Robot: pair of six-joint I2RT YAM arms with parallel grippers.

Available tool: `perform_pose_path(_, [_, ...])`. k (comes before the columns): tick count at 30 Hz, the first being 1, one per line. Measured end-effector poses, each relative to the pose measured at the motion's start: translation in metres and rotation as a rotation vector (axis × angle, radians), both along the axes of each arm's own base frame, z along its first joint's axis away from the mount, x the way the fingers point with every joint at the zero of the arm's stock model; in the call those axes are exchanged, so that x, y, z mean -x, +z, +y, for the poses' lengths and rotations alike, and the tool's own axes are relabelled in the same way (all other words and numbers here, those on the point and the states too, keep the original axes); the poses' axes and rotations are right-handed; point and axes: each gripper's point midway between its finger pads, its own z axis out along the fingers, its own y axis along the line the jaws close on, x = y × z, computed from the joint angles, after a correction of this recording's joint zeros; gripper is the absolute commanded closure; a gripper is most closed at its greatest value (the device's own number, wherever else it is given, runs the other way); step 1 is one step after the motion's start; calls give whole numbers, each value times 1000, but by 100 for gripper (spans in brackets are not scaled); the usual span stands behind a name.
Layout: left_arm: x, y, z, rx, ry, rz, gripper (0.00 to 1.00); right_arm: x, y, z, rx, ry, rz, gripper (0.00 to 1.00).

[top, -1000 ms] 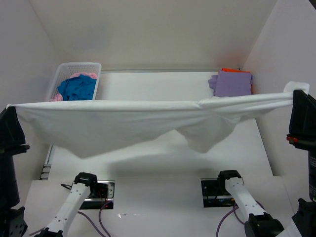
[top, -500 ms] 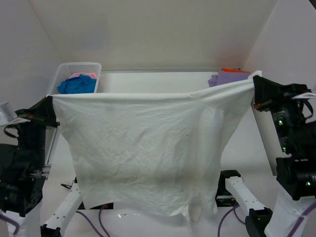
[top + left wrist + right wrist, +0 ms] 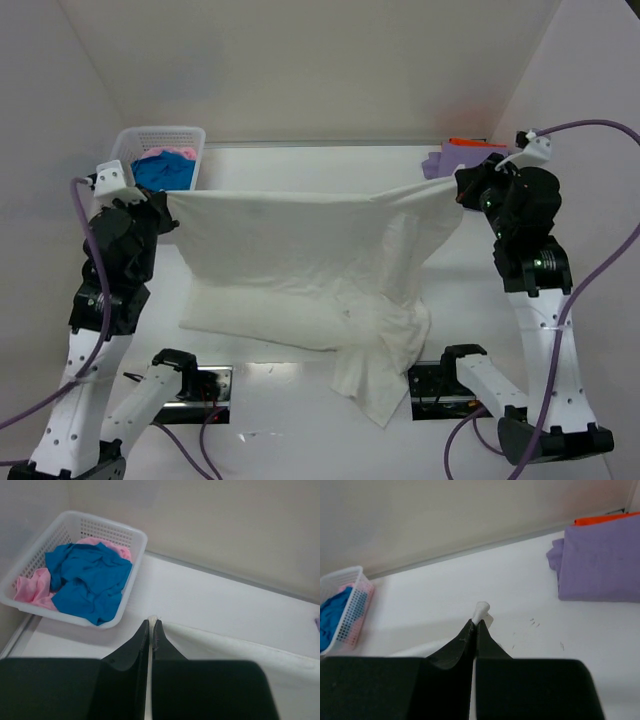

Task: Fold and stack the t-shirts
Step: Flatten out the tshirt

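Because the left gripper (image 3: 165,200) and the right gripper (image 3: 462,188) are each clamped on a top corner of the cream-white t-shirt (image 3: 310,250), the cloth hangs stretched between them over the middle of the bench (image 3: 300,165), with its lower part pooled toward the near edge. Held so, it can likely be laid flat for folding. The blue shirt (image 3: 160,172) and pink shirt (image 3: 178,152) wait in the basket (image 3: 160,132) at the far left corner. The folded lavender shirt (image 3: 470,158) tops an orange shirt (image 3: 472,142) at the far right corner.

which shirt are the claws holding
The cream-white t-shirt, pinched by the left claw and right claw. The blue shirt and pink shirt lie in the basket; the lavender shirt and orange shirt sit stacked.
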Motion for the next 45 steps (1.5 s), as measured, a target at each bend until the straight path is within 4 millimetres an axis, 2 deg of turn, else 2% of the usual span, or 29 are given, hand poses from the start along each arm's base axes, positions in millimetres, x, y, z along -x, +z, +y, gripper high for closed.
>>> perform_pose_path(4, [-22,-14,-1,-9,14,44,100,-22,-33,0,8,-5,68,100])
perform_pose_path(12, [-65,-39,-4,-24,39,112,100,-69,-49,-3,21,-30,93,100])
perform_pose_path(15, [-81,-53,-6,-33,45,147,100,-90,-50,-5,36,-42,107,100])
perform_pose_path(19, [-102,-71,-8,-43,48,200,100,-121,-43,-11,66,-70,105,100])
perform_pose_path(24, [-125,-72,-4,-44,67,208,100,-159,-33,-13,92,-81,89,100])
perform_pose_path(27, [-138,-69,-4,-45,71,203,100,-178,-39,-13,103,-86,94,100])
perform_pose_path(32, [-161,-75,-6,-59,71,215,100,-204,-72,-13,118,-82,154,100])
perform_pose_path(37, [-185,-100,-5,-72,78,272,100,-239,-102,-11,131,-76,197,100])
perform_pose_path(40, [-200,-111,-5,-78,86,293,100,-250,-117,-11,138,-72,222,100])
perform_pose_path(45, [-235,-127,-3,-81,105,309,100,-274,-130,-8,140,-63,230,100])
